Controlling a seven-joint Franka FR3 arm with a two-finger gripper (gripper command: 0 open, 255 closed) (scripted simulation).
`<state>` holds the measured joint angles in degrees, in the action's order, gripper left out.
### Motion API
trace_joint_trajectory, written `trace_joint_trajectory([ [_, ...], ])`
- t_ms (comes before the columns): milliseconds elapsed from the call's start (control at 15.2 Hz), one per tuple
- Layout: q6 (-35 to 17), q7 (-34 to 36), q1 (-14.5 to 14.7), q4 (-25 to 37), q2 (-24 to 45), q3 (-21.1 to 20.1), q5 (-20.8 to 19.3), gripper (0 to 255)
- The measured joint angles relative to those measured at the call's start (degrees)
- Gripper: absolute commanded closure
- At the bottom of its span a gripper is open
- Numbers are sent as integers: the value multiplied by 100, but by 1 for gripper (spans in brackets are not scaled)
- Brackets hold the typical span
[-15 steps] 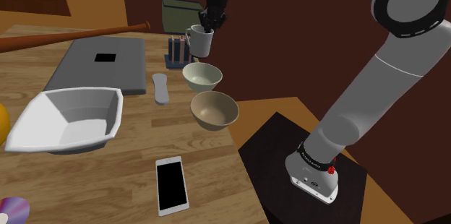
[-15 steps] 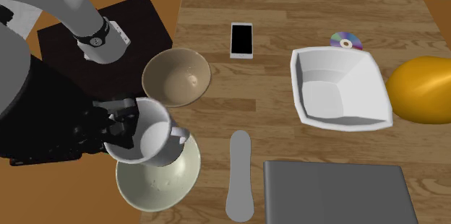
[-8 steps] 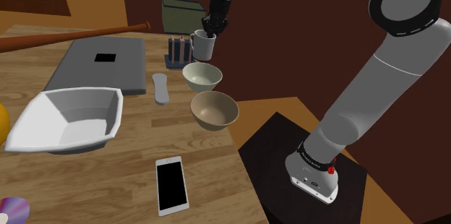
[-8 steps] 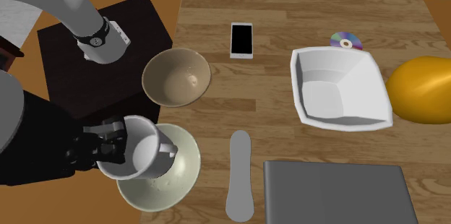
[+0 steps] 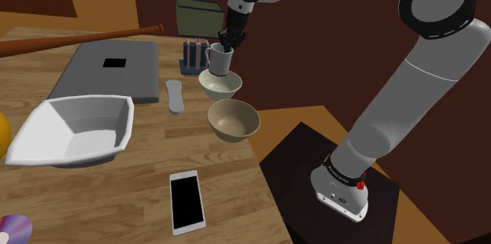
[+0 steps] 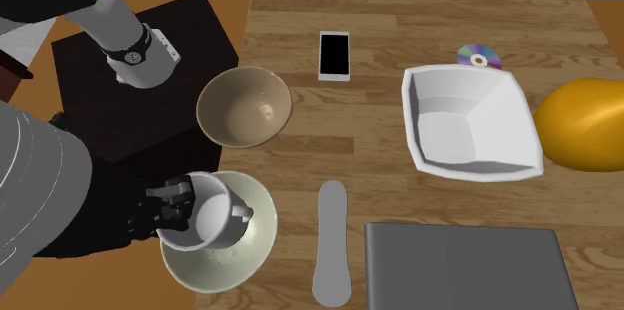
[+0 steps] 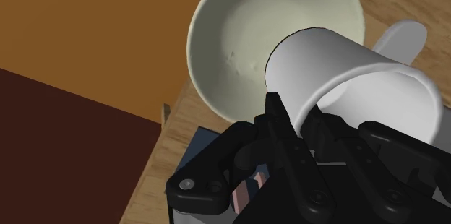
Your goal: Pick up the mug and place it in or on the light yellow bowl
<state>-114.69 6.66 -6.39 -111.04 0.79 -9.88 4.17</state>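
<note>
mug (image 5: pixel 219 60), white and tilted, sits low over the light yellow bowl (image 5: pixel 221 86), its base inside the rim on the stand's side; i cannot tell whether they touch. the gripper (image 5: pixel 226 44) is clamped on the mug's wall at the lip. the bowl lies right at the table (image 5: pixel 118 195) edge, with a brown bowl (image 5: pixel 233 119) just beside it along that edge. a grey remote (image 5: pixel 174 95) lies near on the inner side, bare wood between. a dark rack (image 5: pixel 191 55) stands close behind.
</note>
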Motion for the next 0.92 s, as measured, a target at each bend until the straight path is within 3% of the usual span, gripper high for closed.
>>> trace_joint_trajectory([
  [330,-383,-12,6,-304,80,-5,-3,255],
  [792,-468,-16,7,-352,114,-5,-6,255],
  [858,-468,-17,7,-352,114,-5,-6,0],
  [924,-469,-17,7,-352,114,-5,-6,0],
])
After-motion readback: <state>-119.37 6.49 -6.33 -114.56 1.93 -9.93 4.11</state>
